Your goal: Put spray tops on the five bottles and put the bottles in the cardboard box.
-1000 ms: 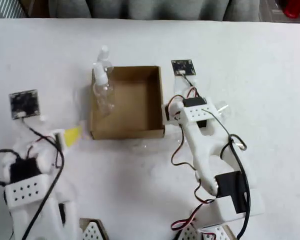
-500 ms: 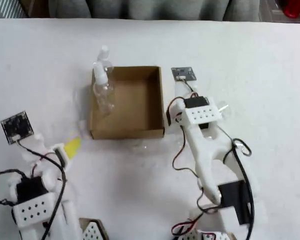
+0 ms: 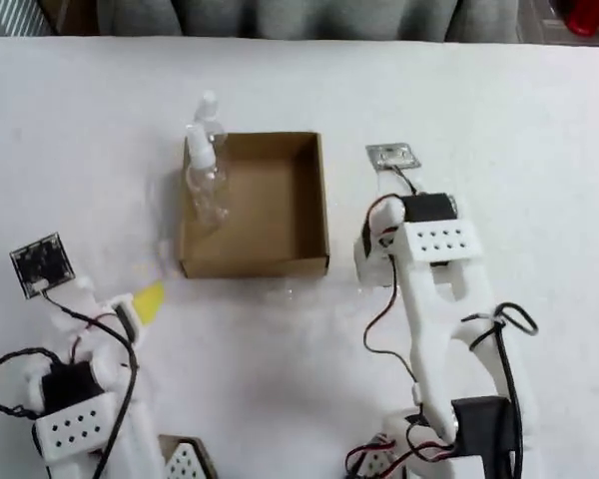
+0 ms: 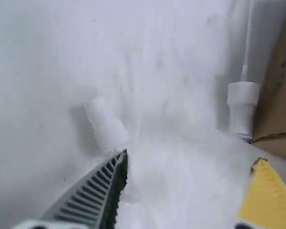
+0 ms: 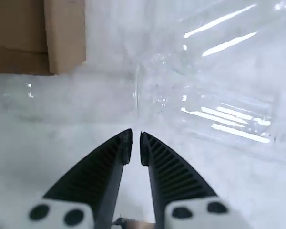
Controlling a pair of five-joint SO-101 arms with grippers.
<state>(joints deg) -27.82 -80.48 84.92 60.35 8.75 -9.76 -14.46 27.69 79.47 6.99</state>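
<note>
Bright, even light; glare streaks the clear bottle (image 5: 219, 119); shadows faint.

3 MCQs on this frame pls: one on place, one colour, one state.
1. Where is the clear bottle nearest the right end effector?
A) lying on the table beside the cardboard box
B) inside it
C) held
2. The left end effector has one grey finger; the other finger is:
A) red
B) yellow
C) blue
3. The right end effector is:
A) wide open
B) shut on a spray top
C) shut, empty

Answers:
1 A, the bottle lies flat past the box corner.
2 B, the left wrist view shows it yellow.
3 C, the tips nearly meet with nothing between.
</note>
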